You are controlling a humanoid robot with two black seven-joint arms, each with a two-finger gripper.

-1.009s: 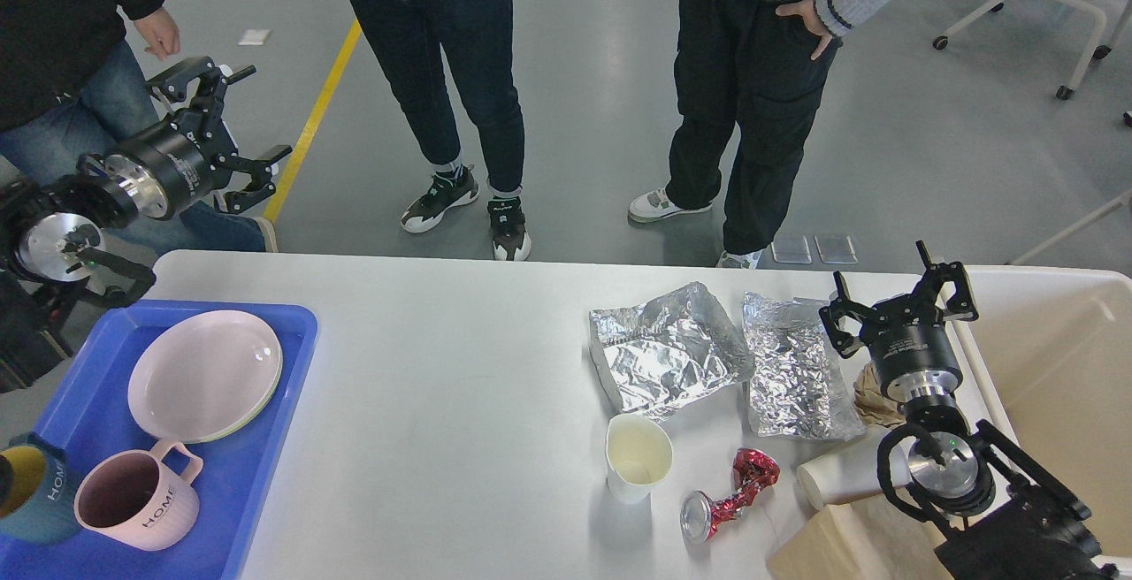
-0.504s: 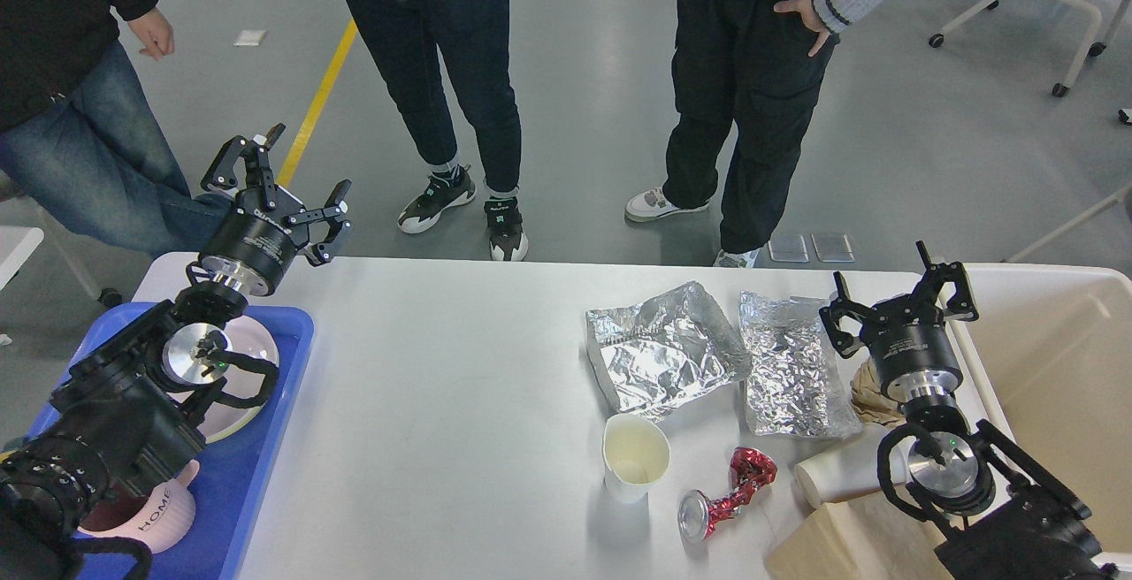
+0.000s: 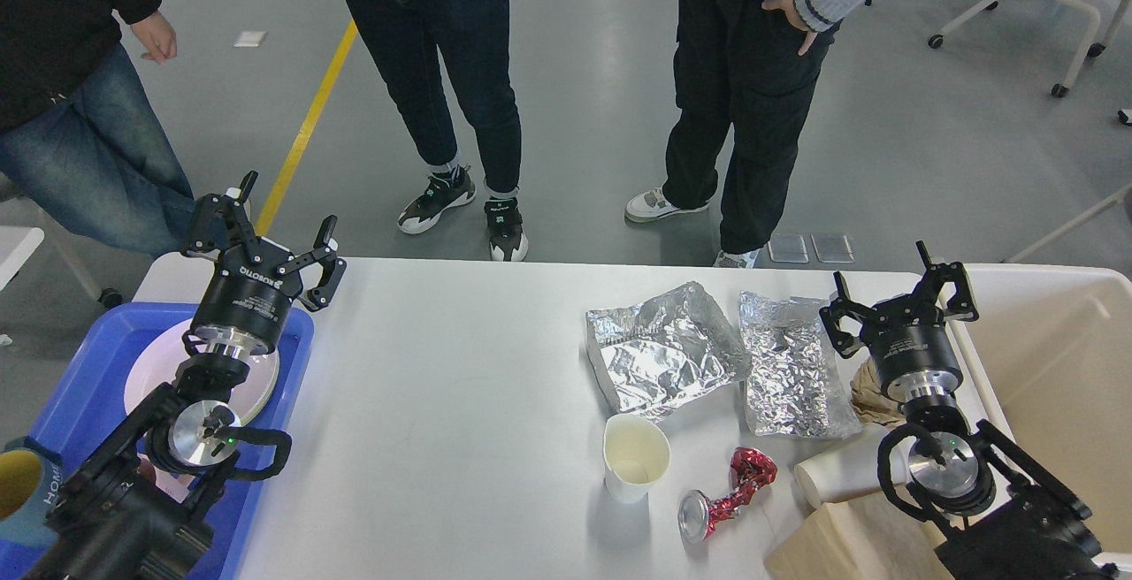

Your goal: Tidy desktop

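The white desktop point(image 3: 451, 385) spans the head view. Two crumpled foil sheets point(image 3: 665, 350) point(image 3: 796, 378) lie on its right half, with an upright paper cup point(image 3: 635, 456), a crushed red can point(image 3: 725, 496), a tipped white cup point(image 3: 840, 478) and brown paper point(image 3: 875, 385) near them. My left gripper point(image 3: 265, 231) is open over the far left edge, above the blue tray, holding nothing. My right gripper point(image 3: 902, 288) stands open at the far right, beside the foil, empty.
A blue tray point(image 3: 292, 359) at the left holds a pink plate point(image 3: 141, 381) and a teal mug point(image 3: 26, 487). A cream bin point(image 3: 1052, 368) stands at the right. A cardboard piece point(image 3: 840, 545) lies near the front. Three people stand behind the table.
My left arm has swung in from the far left to over the blue tray, its gripper now at the table's far left edge. The right arm has not moved.
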